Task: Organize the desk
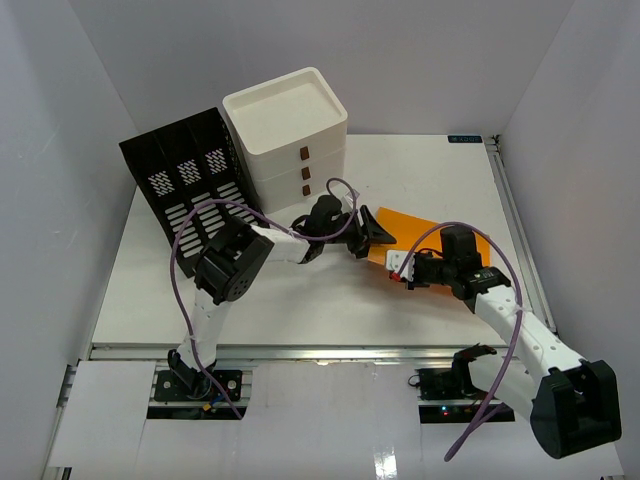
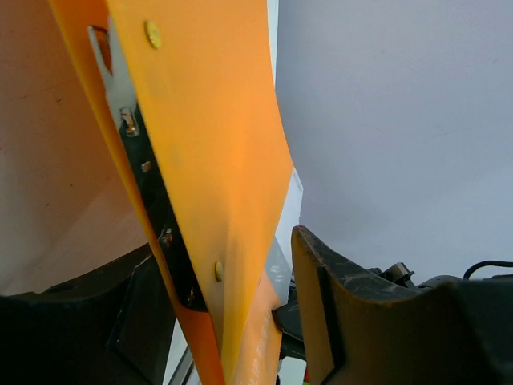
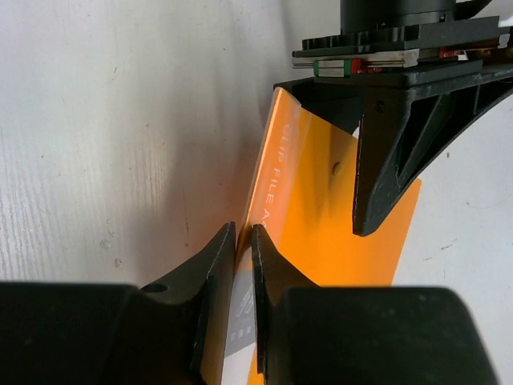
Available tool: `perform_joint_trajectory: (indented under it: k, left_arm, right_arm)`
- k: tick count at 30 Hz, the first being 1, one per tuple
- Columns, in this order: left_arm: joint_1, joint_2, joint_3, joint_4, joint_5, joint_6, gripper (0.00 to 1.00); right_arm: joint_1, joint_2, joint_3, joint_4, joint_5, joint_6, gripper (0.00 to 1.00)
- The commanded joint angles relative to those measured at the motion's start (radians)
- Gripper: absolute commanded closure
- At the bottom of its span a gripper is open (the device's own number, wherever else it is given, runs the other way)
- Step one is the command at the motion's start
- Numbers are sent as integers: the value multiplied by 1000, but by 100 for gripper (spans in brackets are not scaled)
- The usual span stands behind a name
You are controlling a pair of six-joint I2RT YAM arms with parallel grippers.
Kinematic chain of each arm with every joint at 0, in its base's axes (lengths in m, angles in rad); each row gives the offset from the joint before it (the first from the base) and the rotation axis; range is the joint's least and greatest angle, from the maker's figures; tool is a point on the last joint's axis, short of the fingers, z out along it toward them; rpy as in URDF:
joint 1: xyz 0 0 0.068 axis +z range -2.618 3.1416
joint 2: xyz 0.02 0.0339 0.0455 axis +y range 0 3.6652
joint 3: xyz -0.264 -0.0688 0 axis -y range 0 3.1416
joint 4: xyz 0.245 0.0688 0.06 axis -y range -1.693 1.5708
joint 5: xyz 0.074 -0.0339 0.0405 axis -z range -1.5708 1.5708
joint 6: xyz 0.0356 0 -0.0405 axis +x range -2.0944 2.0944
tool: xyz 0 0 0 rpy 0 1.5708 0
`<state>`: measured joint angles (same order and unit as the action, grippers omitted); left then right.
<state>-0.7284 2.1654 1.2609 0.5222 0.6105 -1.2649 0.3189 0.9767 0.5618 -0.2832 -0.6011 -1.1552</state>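
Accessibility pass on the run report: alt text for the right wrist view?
The right pincer is shut on the edge of an orange clip file over the white desk. Opposite, the left pincer sits at the top right, its jaws open with the file's far edge between them.

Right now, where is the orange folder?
Top view: the orange folder is right of centre on the desk, near-right of the white drawer box, pinched by the right jaws, the left jaws open around its left edge.
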Motion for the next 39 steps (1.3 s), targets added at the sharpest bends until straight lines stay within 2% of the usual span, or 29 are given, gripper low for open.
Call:
perform_joint_trajectory:
  k: [1, 6, 10, 13, 17, 20, 23, 26, 32, 35, 39]
  left_arm:
    - [5, -43, -9, 49, 23, -25, 51]
    - [26, -82, -68, 104, 40, -40, 85]
    - [53, -164, -99, 19, 36, 73, 99]
    - [73, -255, -123, -83, 24, 200, 100]
    - [88, -464, -134, -358, -50, 497, 100]
    - [90, -618, -136, -562, -152, 640, 100]
    - [98, -788, -127, -687, -202, 741, 100]
    - [106, -913, -62, -891, -285, 805, 100]
    - [118, -1054, 138, -1152, -499, 880, 100]
    - [121, -1081, 249, -1230, -587, 892, 100]
    - [122, -1102, 362, -1307, -775, 918, 100]
  right_arm:
    - [18, -15, -10, -1, -33, -12, 80]
    - [20, -29, -13, 13, -24, 6, 63]
    - [20, -78, -9, 23, -4, 41, 43]
    - [20, -126, 26, 29, 37, 120, 10]
    - [20, -189, 106, 32, 109, 269, 10]
    - [13, -209, 141, 52, 155, 443, 10]
    - [-1, -228, 146, 53, 77, 499, 10]
    - [-31, -258, 124, 66, 18, 515, 10]
    - [-74, -310, 49, 138, 11, 527, 10]
    - [-78, -328, 28, 144, 25, 526, 10]
    - [-80, -343, 13, 154, 35, 530, 10]
